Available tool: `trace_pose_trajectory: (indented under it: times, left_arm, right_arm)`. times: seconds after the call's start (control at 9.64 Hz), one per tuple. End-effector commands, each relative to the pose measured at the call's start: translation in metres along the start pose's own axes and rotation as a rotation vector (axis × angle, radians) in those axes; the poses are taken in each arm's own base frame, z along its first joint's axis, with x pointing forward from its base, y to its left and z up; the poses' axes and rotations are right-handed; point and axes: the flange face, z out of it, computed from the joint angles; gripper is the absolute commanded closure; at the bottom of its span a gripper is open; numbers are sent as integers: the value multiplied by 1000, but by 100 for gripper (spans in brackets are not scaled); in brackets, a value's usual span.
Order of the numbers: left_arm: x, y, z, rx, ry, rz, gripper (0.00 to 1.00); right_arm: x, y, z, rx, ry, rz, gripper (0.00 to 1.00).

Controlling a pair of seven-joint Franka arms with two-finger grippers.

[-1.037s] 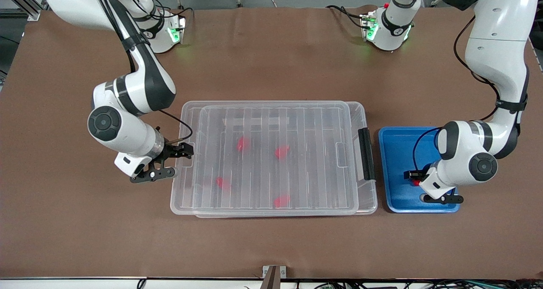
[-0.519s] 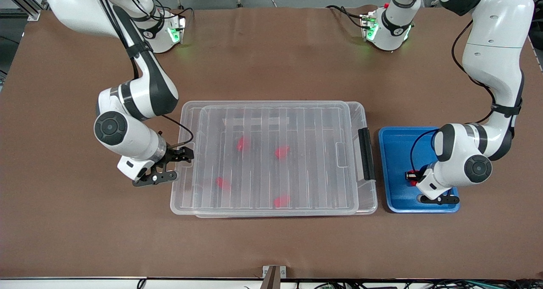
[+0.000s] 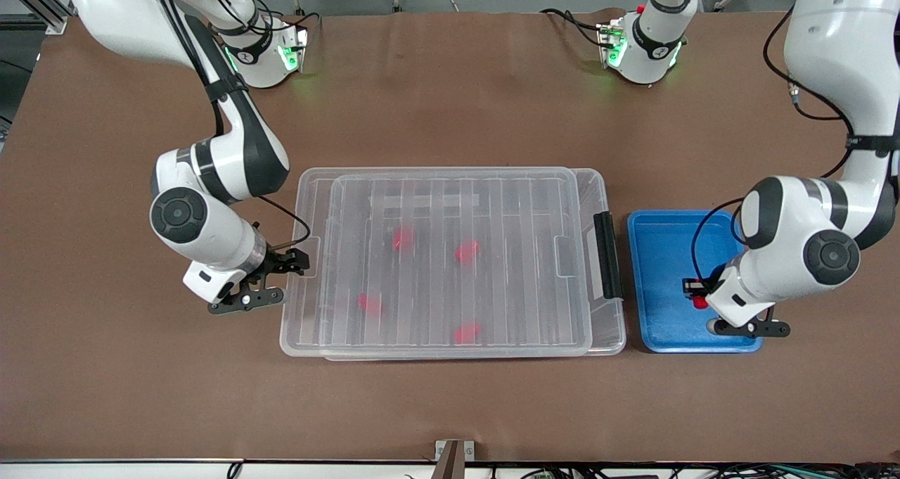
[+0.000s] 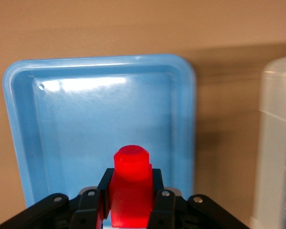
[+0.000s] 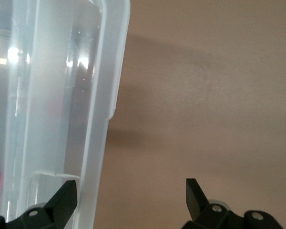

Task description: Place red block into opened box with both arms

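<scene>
My left gripper is shut on the red block, which shows as a small red spot between the fingers, just over the blue tray. The block's narrow stepped end pokes out past the fingertips. The clear box sits mid-table with its ribbed lid lying on top and its black latch toward the left arm's end. My right gripper hangs open beside the box's short end toward the right arm's end. Its fingers straddle the rim and hold nothing.
Several more red blocks show blurred through the lid inside the box. The blue tray under the held block has a bare floor. Brown tabletop surrounds both containers.
The left gripper shut on the red block and drifted a little toward the left arm's end, its elbow rising. The right gripper slid slightly away from the box's short end.
</scene>
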Motion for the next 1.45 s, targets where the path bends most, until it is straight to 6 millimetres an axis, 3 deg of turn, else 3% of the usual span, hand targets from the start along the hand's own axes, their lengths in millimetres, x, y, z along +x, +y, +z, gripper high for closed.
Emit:
trace_pose_trajectory:
  times: [0.0,0.21,0.62,0.83,0.93,1.04,1.14,1.35]
  left_arm:
    - [-20,47,-18,-2,-35,-10,99]
    - [-30,96,-33,-29,-29,-25,99]
    - [-47,185,-21,-49,-36,-5,99]
    - [-56,230,11,-65,-45,-15,99]
    - [-57,239,35,-65,-63,-1,99]
    - [-57,243,54,-37,-59,26,98]
    - [-57,240,73,-20,-66,39,98]
    - [-61,245,101,-40,-63,36,97]
  right_arm:
    - [-4,35,-1,-26,-27,-44,0]
    - [-8,62,-7,-60,-60,-67,0]
    - [-10,84,-13,-113,-90,-73,0]
    - [-9,83,-14,-112,-89,-80,0]
    - [-9,82,-15,-112,-87,-72,0]
    - [-10,80,-41,-106,-49,-41,0]
    - [-19,80,-81,-104,-14,53,0]
    - [-50,95,-182,-41,102,255,0]
